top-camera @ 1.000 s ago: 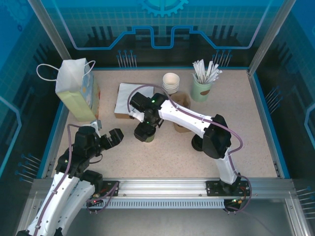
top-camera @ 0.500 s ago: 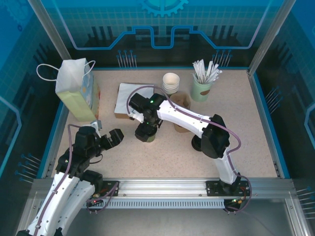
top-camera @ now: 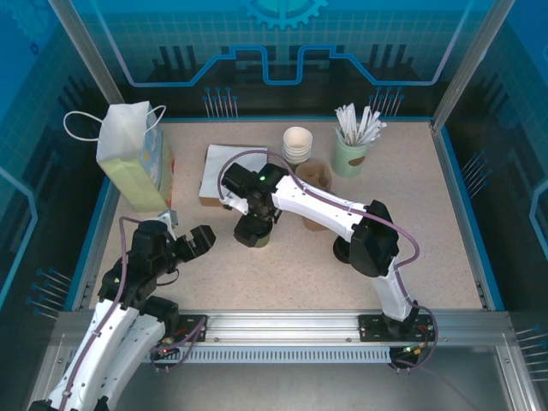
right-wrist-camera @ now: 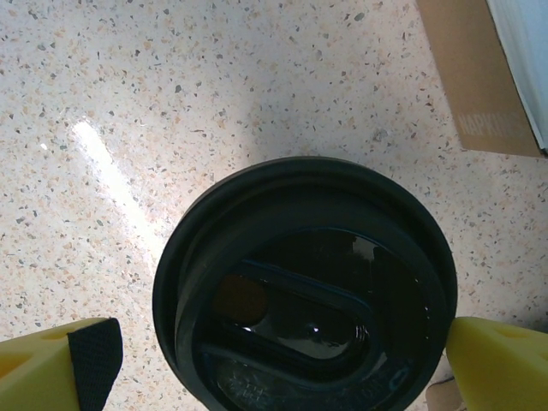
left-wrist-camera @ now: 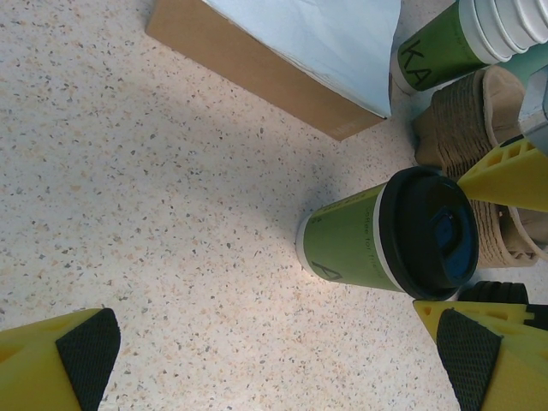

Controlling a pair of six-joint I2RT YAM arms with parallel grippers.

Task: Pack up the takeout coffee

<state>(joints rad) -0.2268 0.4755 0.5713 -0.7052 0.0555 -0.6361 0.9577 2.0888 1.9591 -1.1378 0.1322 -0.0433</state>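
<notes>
Olive-green coffee cup, black-lidded: 1 | cup stack: 1 | right jaws open astride coffee cup | left jaws open

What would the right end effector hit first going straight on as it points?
The black lid of the green coffee cup: the right end effector points down at it, fingers open either side. The gap above it is unclear.

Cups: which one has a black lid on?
The olive-green coffee cup beside the brown cup carrier. The stacked paper cups and the mint-green cup of sticks are open on top.
</notes>
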